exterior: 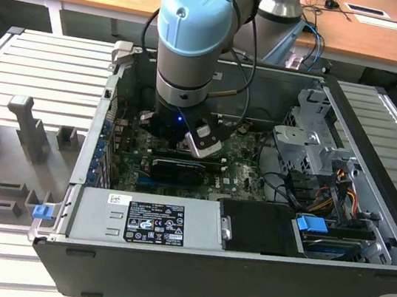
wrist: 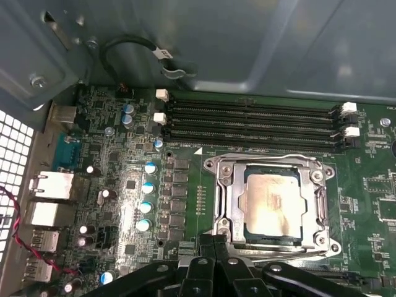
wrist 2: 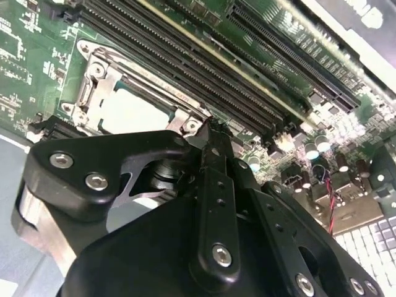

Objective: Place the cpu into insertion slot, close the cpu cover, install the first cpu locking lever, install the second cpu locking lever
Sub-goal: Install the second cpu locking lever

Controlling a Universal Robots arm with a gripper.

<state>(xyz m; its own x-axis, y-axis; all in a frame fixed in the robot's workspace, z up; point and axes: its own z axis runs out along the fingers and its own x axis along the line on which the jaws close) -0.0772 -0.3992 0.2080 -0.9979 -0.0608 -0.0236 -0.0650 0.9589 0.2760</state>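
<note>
**Chip seated in its socket, gripper closed just beside it**

Inside the open computer case, seen from the exterior view, the arm reaches straight down over the green motherboard. The case lies on a ribbed grey metal table, with grey plastic fixtures on the exterior view's left. Wooden desks stand behind. A grey power supply box sits along the case's near wall, and a metal drive cage with coloured cables sits toward the exterior view's right.

The first wrist view looks down on the motherboard. The cpu, a flat square chip with a silvery-beige, slightly smudged top, lies in the insertion slot. The cpu cover, a thin silvery frame, lies down flat around the chip. Long black memory slots run just beside the socket, and the grey case wall rises beyond them. The gripper has its black fingers pressed together, holding nothing, with the tips at the socket's edge.

The second wrist view shows the gripper from behind, fingertips closed together near a corner of the cpu cover. The cpu shows pale inside the frame, with the memory slots alongside.
</note>
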